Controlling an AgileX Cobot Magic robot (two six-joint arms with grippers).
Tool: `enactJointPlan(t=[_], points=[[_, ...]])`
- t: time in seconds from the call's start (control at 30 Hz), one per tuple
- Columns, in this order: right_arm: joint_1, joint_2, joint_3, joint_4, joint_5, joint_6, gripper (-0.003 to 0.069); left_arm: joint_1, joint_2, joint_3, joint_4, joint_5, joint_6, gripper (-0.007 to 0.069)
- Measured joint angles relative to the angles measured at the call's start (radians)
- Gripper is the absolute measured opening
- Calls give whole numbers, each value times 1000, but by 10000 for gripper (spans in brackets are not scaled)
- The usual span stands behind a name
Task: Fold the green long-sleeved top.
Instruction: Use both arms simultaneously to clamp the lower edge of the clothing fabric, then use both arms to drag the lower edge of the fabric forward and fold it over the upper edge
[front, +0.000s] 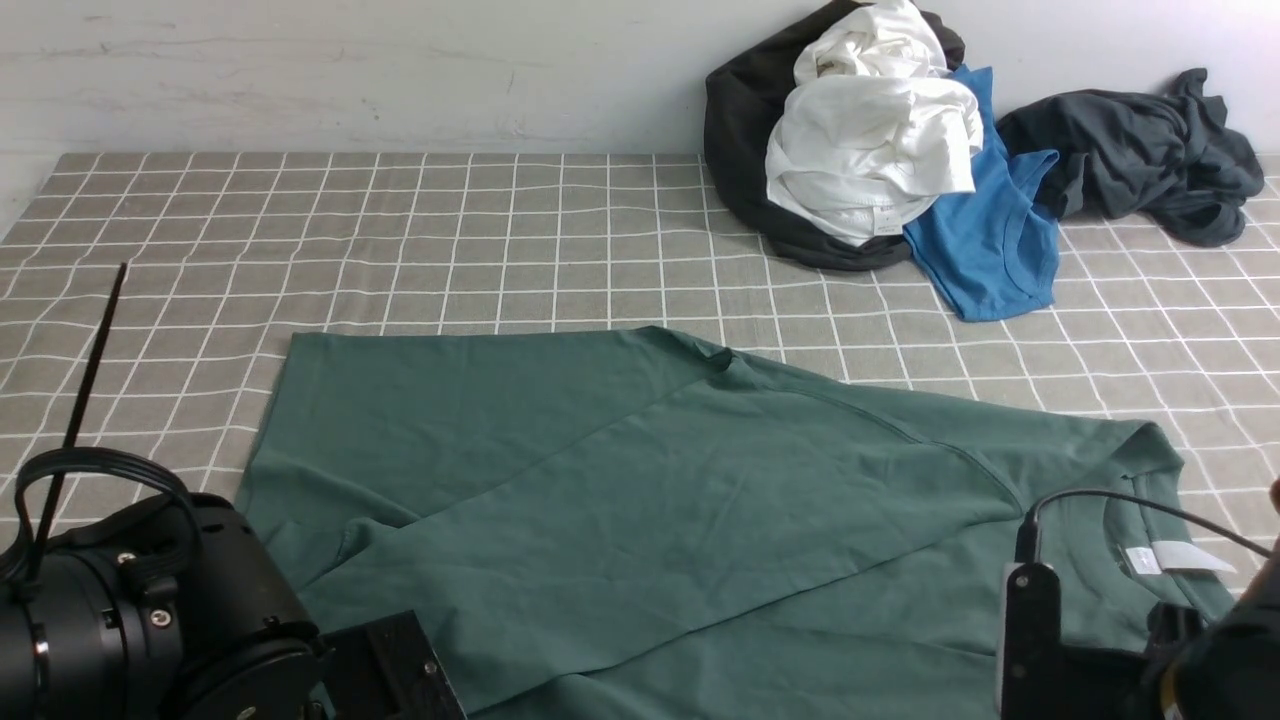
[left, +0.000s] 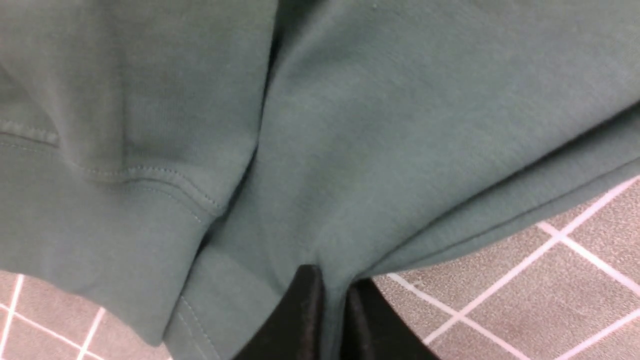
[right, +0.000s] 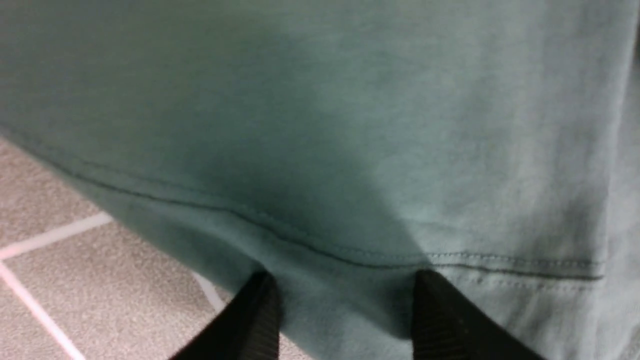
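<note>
green long-sleeved top (front: 650, 500): lies flat across the near half of the checked tablecloth (front: 400, 230), with the neck opening towards the right and the white neck label (front: 1175, 557) showing. has one layer folded diagonally across the body. runs down past the near edge of the front view.

left gripper (left: 332, 280): pressed together on a fold of the green fabric beside a stitched hem, pinching the cloth between the two black fingers (left: 300, 315). out of the front view, past its near edge. the left arm (front: 130, 620) covers the near left corner of the top.

right gripper (right: 345, 285): spread apart, straddling the stitched hem edge with one finger on either side. cannot tell whether either pad touches the cloth. out of the front view, past its near edge. the right arm (front: 1030, 630) blocks the near right part of the garment below the collar. thin black cable (front: 1100, 492) arching over the neckline.

far right, against the wall and well apart from the green top: a heap with a black garment (front: 740, 150), a white garment (front: 870, 150) on top of it and a blue top (front: 990, 240) spilling forward. dark grey garment (front: 1140, 160) just beside the blue one.

thin black strip (front: 95, 350): sticks up above the left arm, crossing the view of the tablecloth.
</note>
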Motion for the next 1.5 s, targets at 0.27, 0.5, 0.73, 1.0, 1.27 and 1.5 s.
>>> enactJointPlan(t=[0.27,0.5,0.73,1.0,1.27,1.5], points=[[-1,6,-37,1,30,-16,8,0,0,0,7,-2,0,16],[-4,-27,-175,-6,109,-34,-7,15,-2,-61,64,32,1,16],[-84,-25,-353,0,146,-74,-7,184,-2,-225,62,57,92,16],[-258,89,-592,156,169,-190,-7,368,101,-513,2,59,252,16],[-333,264,-801,252,199,-218,-7,451,315,-781,-12,60,308,17],[-365,412,-951,264,217,-221,-7,476,508,-965,-12,61,356,17]])
